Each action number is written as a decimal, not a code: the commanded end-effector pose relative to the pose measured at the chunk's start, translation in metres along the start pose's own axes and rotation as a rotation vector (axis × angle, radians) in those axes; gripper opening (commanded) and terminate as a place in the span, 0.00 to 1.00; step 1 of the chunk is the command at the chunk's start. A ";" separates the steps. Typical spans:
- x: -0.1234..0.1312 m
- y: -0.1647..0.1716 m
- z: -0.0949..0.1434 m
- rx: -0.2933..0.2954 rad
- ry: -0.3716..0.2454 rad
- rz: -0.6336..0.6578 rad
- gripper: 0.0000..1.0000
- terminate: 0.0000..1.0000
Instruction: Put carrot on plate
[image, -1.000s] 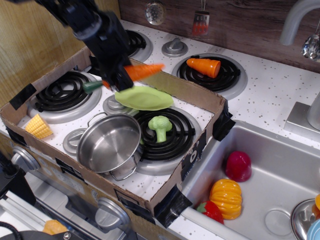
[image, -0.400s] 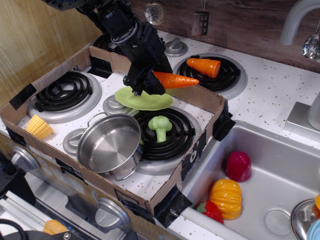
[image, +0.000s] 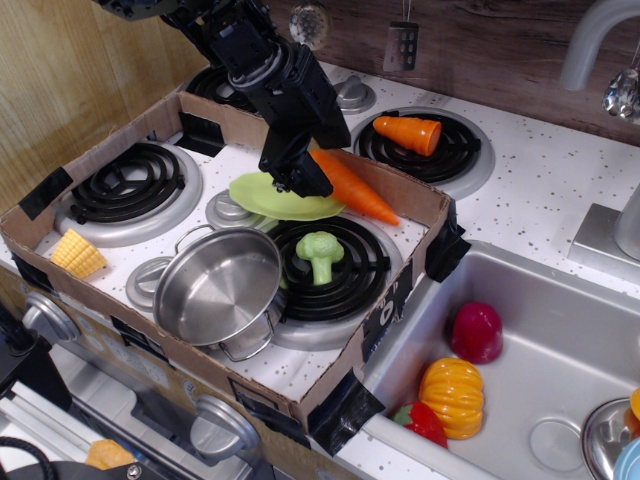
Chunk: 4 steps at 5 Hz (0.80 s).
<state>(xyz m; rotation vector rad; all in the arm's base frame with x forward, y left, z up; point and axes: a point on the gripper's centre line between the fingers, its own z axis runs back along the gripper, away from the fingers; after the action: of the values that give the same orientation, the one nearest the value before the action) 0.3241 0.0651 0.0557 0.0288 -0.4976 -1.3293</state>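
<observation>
A toy kitchen — coil burners (image: 130, 185), a steel sink (image: 520, 360) holding plastic vegetables (image: 452, 397), a faucet (image: 600, 40), and what look like utensils (image: 402, 45) hanging behind.

Count, all objects in view:
- Carrot (image: 352, 186): 1, long, tapered.
- Short orange cone (image: 408, 132): 1, at 1 o'clock from the carrot.
- Plate (image: 270, 199): 1, lime green.
- Steel pot (image: 218, 287): 1.
- Broccoli (image: 320, 253): 1.
- Corn piece (image: 77, 253): 1, at 9 o'clock from the pot.
- Coil burners: 4 visible.
- Cardboard tray (image: 385, 300): 1.
- Toys in sink: red piece (image: 476, 331) 1, orange pumpkin (image: 452, 397) 1, red pepper (image: 424, 422) 1.
</observation>
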 end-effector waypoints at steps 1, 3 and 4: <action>0.001 -0.002 0.039 0.057 0.065 0.015 1.00 0.00; 0.014 0.006 0.099 0.093 0.178 0.052 1.00 0.00; 0.034 0.014 0.142 0.089 0.236 0.188 1.00 0.00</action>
<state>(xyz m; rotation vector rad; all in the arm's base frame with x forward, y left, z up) 0.2949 0.0774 0.1776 0.1504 -0.3056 -1.0699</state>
